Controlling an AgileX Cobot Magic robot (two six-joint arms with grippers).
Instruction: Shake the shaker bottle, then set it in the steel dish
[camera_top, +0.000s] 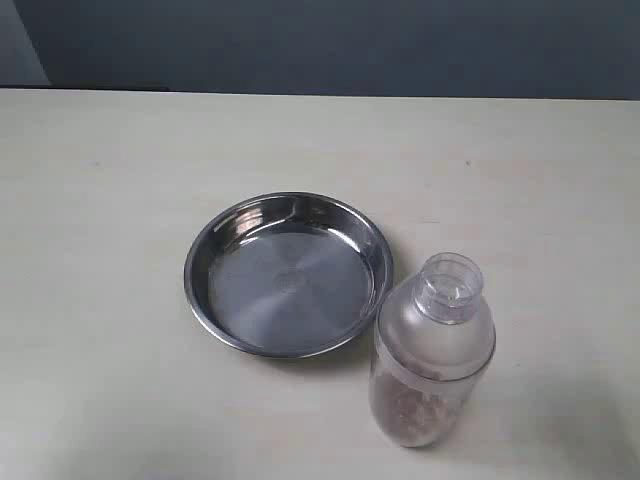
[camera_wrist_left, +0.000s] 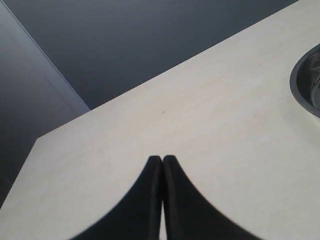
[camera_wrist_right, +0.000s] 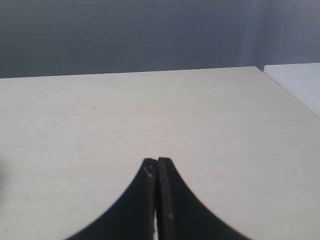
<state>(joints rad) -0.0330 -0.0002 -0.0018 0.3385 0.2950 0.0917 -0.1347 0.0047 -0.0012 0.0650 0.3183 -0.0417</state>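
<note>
Exterior view, shaker bottle (camera_top: 433, 350) beside steel dish (camera_top: 288, 285)

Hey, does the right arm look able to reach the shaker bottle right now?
Probably yes. The shaker bottle stands upright on the table, with only the steel dish close on one side and its other sides free. The right gripper is shut above the table, so it must open first.

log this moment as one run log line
round shiny steel dish: empty | frosted translucent plastic shaker bottle: upright on pale table beside dish | left gripper: shut, empty | right gripper: shut, empty
</note>
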